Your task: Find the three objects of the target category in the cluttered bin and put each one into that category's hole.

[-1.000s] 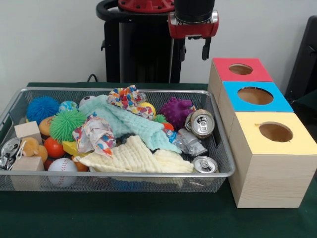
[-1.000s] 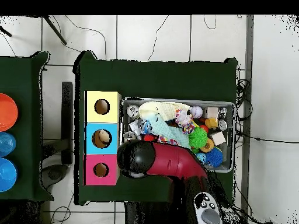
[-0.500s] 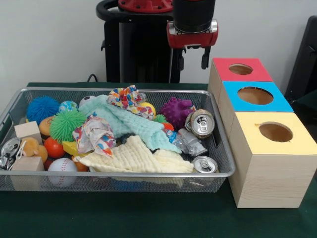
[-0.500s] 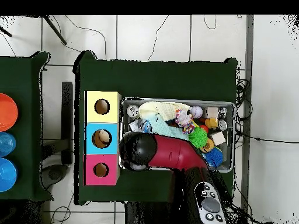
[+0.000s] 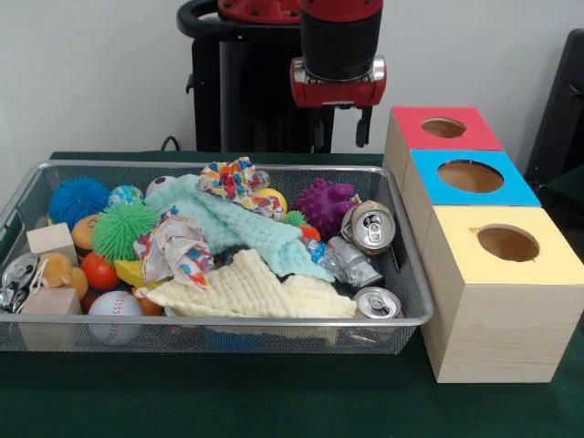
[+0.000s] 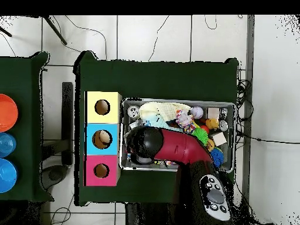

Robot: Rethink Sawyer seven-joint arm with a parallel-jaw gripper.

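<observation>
Gripper (image 5: 339,130) is held high over bin's (image 5: 401,265) far right part, fingers spread, nothing gripped. Two cans (image 5: 369,227) are seen at bin's right end, beside boxes w/ holes (image 5: 507,244).

My gripper (image 5: 340,130) hangs empty, fingers apart, above the bin's (image 5: 401,274) far rim; purple spiky ball (image 5: 326,205) below me.
</observation>
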